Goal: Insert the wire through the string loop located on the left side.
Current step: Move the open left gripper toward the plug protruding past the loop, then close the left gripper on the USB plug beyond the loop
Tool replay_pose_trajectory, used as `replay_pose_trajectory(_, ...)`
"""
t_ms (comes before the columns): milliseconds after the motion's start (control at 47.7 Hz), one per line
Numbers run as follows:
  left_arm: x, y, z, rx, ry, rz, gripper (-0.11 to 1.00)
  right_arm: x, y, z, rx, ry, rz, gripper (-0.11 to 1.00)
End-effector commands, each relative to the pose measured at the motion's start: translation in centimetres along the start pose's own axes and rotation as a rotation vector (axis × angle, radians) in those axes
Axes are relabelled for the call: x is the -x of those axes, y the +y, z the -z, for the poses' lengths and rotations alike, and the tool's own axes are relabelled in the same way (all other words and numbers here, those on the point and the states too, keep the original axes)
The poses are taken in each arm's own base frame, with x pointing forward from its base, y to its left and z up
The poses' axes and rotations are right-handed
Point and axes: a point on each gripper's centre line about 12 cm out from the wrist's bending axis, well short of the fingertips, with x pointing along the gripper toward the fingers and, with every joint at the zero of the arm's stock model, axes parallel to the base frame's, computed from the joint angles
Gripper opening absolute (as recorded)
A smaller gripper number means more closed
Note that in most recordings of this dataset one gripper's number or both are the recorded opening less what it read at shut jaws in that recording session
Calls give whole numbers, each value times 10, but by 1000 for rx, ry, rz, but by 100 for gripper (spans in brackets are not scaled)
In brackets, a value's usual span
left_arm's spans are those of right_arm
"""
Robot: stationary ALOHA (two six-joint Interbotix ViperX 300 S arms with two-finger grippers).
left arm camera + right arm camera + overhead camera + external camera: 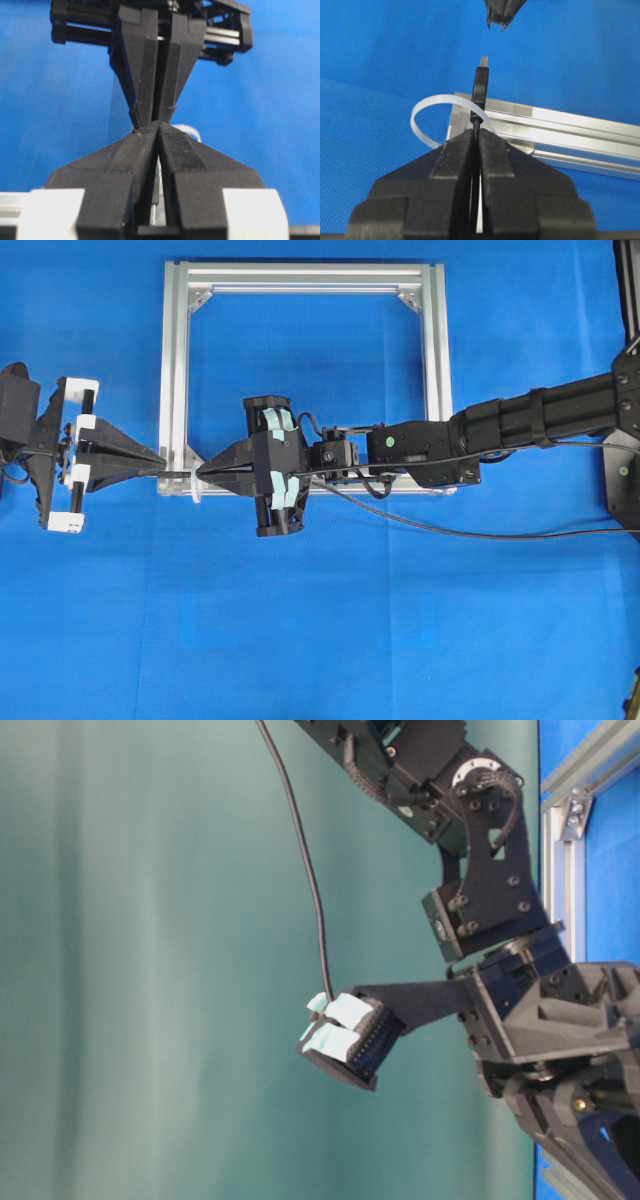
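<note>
Overhead, blue cloth (320, 640) under silver frame (175, 380); right gripper (479, 137) jaws pinching wire (480, 87), left gripper (159, 129) jaws pressed together.

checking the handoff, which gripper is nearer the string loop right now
Right. The right gripper, shut on the wire, sits right at the string loop, plug poking through it. The left gripper, shut and empty, faces it from just beyond the loop.
</note>
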Motion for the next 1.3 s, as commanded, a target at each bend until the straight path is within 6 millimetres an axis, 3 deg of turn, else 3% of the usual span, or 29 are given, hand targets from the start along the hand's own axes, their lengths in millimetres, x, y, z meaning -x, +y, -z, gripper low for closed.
replay_pose_trajectory(0, -2, 1, -4, -2, -5, -4, 0, 0, 0, -18, -1, -44, 0, 0)
replay_pose_trajectory(252, -2, 0, -2, -4, 12, -3, 1, 0, 0, -18, 0, -44, -1, 0)
replay_pose_trajectory(315, -2, 1, -1, -3, 17, -4, 6, 0, 0, -17, 0, -43, -1, 0)
replay_pose_trajectory(398, -2, 1, -1, -3, 21, -4, 23, 0, 0, -17, -1, -41, 0, 0)
replay_pose_trajectory(566, -2, 1, -1, -3, 30, -4, 73, 0, 0, -18, -1, -43, 0, 0)
replay_pose_trajectory(671, -3, 1, 0, -1, 43, -5, 91, 0, 0, -17, -1, -41, 0, 0)
replay_pose_trajectory(965, -8, 0, 0, -3, 77, -4, 90, 0, 0, -18, 0, -44, -1, 0)
replay_pose_trajectory(1279, -24, 5, 27, -2, 211, -29, 90, 0, 1, -18, -1, -43, -1, 0)
